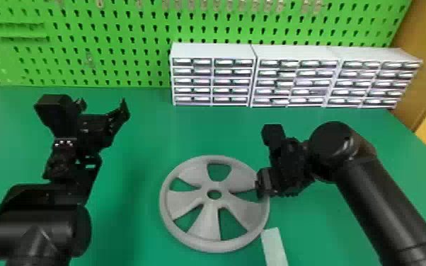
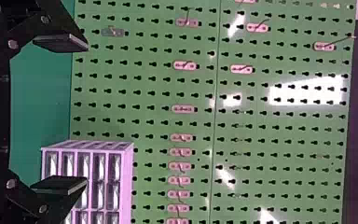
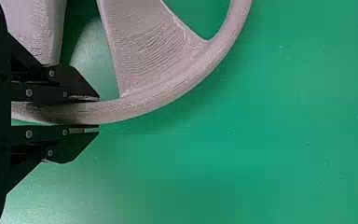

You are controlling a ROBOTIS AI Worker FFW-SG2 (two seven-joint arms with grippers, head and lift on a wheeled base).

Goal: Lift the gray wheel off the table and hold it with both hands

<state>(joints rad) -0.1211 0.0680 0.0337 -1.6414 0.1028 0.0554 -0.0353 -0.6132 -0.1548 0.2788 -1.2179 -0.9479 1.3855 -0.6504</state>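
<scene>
While one grip is sorted, the two-handed hold is left to be done

Although the gray wheel (image 1: 207, 223) is gripped on one side, the job can't be called more than part done. It's seen lying flat, apparently down on the green table (image 1: 194, 131), and no obvious lift can be made out. The rim is caught between the fingers of the right gripper (image 3: 99, 113), which look clamped on it from both sides.

The other side hasn't been sorted. The left gripper (image 1: 102, 102) is held up well apart from the wheel, over toward the pegboard (image 1: 116, 53), with its fingers spread wide and nothing between them. So the opposite side of the rim needs to be reached and pinched, then the whole thing raised evenly. If it's lifted by one side only, it'd probably be tipped.

As for brands or labels, none can be read on the wheel, the white block (image 1: 274, 244) just beside it or the drawer cabinets (image 1: 212, 51) behind.
</scene>
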